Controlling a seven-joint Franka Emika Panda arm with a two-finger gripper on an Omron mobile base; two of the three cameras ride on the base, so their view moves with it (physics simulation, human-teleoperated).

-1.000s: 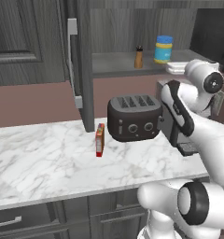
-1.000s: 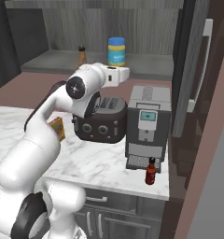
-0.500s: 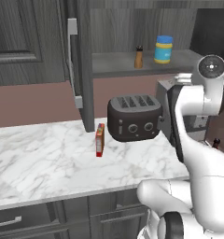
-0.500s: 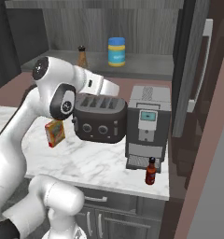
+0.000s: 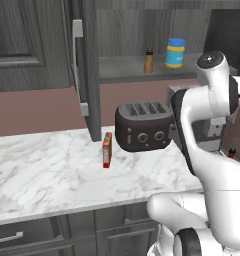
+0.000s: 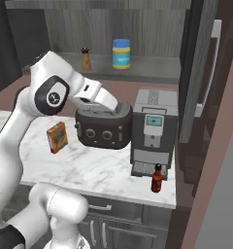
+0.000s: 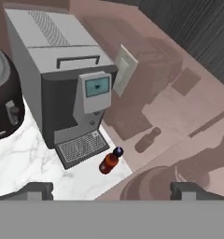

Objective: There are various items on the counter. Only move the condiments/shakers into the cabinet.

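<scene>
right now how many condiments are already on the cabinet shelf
2: the brown shaker and the blue-lidded jar stand apart on the shelf. The dark red bottle is on the counter by the coffee machine.

Nothing here reads as words or numbers. The blue-lidded jar (image 6: 121,54) up on the cabinet shelf (image 6: 152,73) wears a light blue label with a pale patch — no letters come through. The slim red-orange box (image 6: 57,137) on the bench (image 5: 47,170) shows a yellowish picture on its face, too blurred to read. The coffee machine (image 7: 62,79) has a small blue screen (image 7: 96,87) — just a small dark icon. The toaster (image 5: 143,126) carries only knobs, no markings.
</scene>
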